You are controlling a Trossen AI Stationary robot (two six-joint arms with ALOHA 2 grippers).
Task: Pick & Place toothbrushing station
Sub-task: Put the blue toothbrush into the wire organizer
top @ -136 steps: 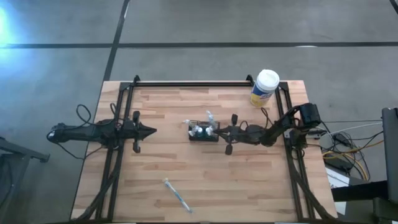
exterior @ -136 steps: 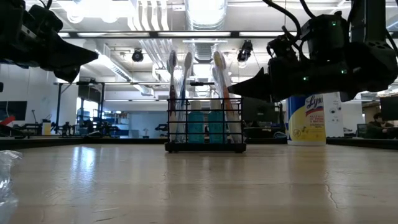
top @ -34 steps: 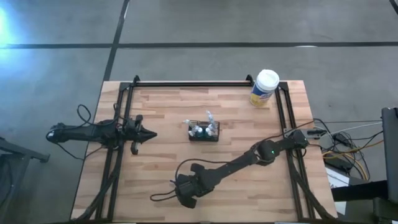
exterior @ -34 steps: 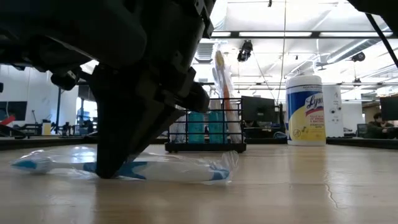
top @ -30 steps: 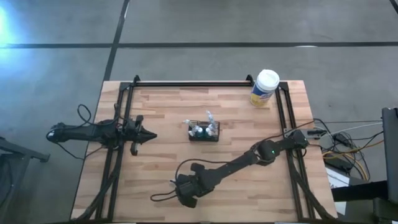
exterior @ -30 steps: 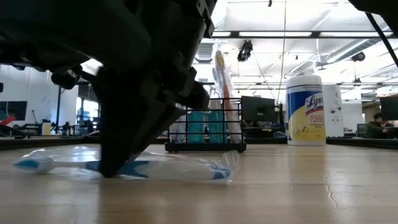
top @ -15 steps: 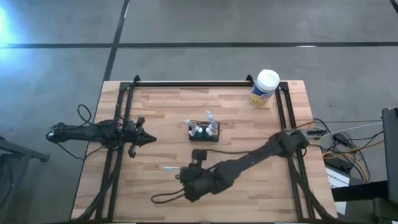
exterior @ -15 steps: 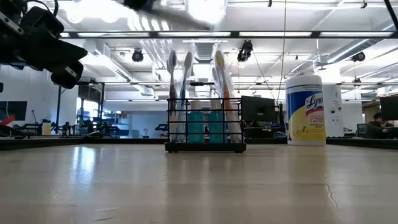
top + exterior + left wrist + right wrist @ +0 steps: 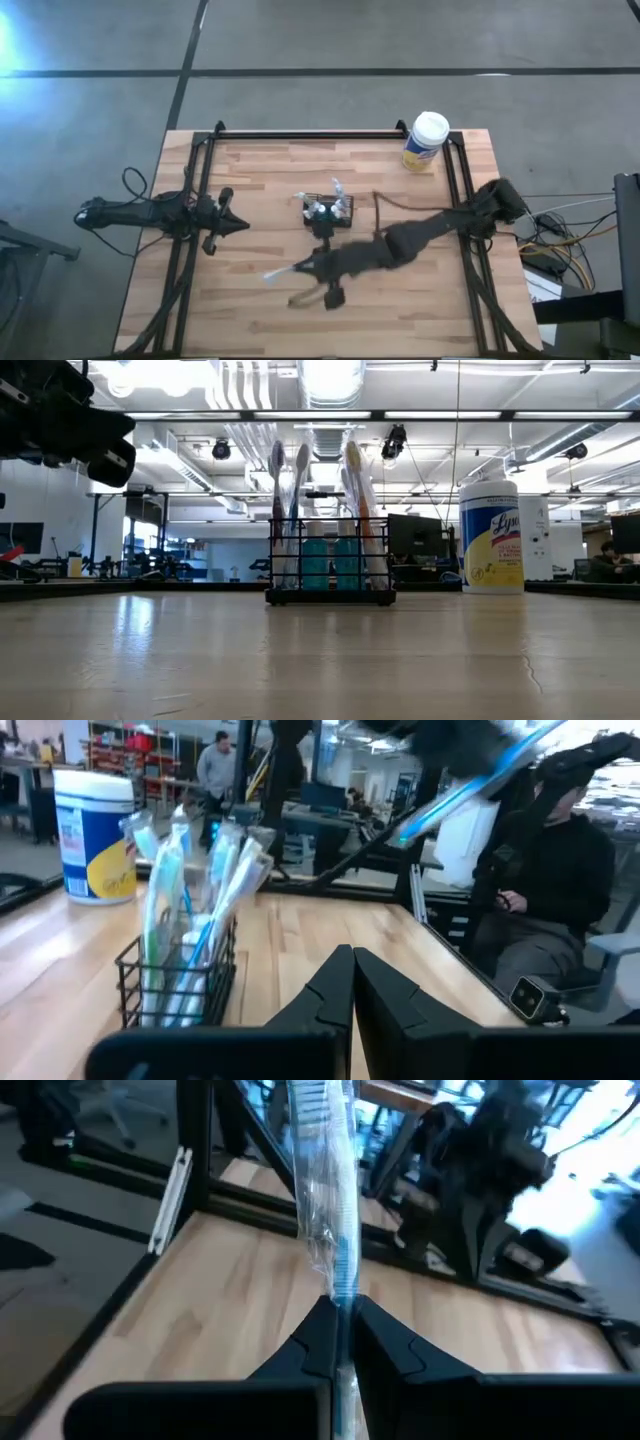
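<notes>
Now I'm stretching the right arm over mid-table, right gripper (image 9: 340,1342) clamping a wrapped toothbrush (image 9: 328,1190), which is pointing straight outward; left gripper (image 9: 352,982) is sitting closed.

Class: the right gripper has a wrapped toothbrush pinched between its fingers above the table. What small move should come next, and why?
Probably carry it toward the wire basket and tip it upright. The right gripper is shut on the wrapped toothbrush, which lies roughly level, just short of the basket, where the other toothbrushes stand upright.
</notes>
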